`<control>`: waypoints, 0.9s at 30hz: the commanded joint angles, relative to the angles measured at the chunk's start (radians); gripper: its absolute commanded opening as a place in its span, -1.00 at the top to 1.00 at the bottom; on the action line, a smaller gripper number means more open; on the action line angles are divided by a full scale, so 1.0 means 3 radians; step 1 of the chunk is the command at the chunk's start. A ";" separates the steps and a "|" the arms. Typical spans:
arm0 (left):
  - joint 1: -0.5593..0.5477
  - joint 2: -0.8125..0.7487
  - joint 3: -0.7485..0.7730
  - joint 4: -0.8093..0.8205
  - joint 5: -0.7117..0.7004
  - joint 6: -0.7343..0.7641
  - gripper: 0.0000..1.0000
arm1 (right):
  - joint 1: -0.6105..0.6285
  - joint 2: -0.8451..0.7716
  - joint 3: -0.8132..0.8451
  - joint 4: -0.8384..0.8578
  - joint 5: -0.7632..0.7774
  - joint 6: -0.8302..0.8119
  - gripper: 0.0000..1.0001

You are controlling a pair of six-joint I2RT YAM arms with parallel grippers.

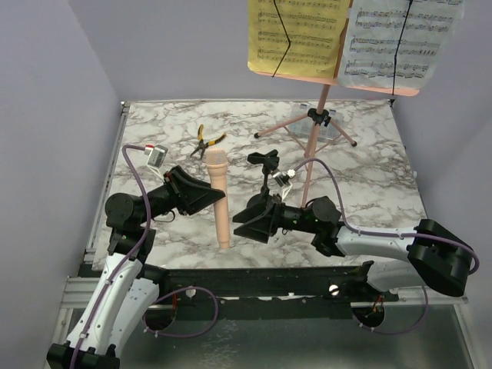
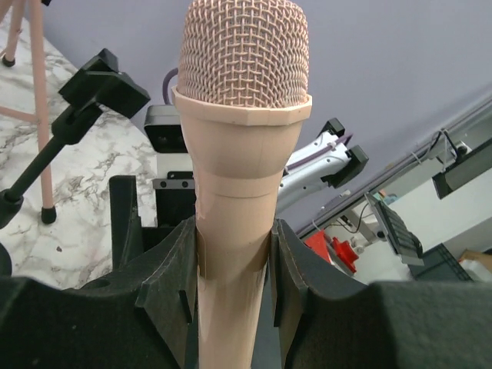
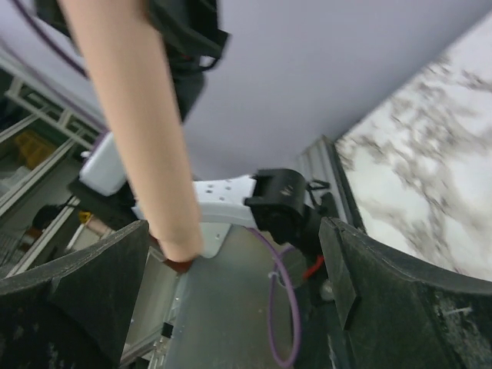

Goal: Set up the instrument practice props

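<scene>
Nearest to us, the left fingers [image 2: 173,277] are clenched on the lower part of the pink microphone [image 1: 220,196]. They hold it up off the desk [image 1: 369,192] with its mesh head on top. Just right of it, the right fingers [image 3: 84,292] are spread wide and hold nothing. The bottom end of the microphone shows between them in the right wrist view, and it does not seem to touch them. A little farther back and to the right stands the short black mic stand [image 1: 266,171]. It is upright and its clip on top is empty. Its round foot is mostly hidden behind the right arm. Farther back and more to the right, the pink music stand [image 1: 314,146] is up on its three legs. The yellow sheet [image 1: 296,38] and the white sheet [image 1: 400,42] sit side by side on it. So I think the music stand part is done. What is left is to put the microphone into the empty clip and let go. Some yellow pliers [image 1: 206,141] lie at the far left and are not part of the job.
</scene>
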 commanded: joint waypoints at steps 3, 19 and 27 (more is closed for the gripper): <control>-0.0098 -0.0031 0.0090 0.0453 0.0051 -0.0004 1.00 | 0.0196 0.0131 0.0407 0.0466 -0.0439 -0.0397 -1.00; -0.0319 0.0295 0.0178 0.0884 -0.0161 -0.0121 1.00 | 0.0362 0.0033 0.0726 -0.0370 0.0116 -0.1073 -0.58; -0.0662 0.0610 0.0240 0.1010 -0.0328 -0.0096 1.00 | 0.0368 -0.0031 0.0859 -0.0591 0.0142 -0.1234 0.01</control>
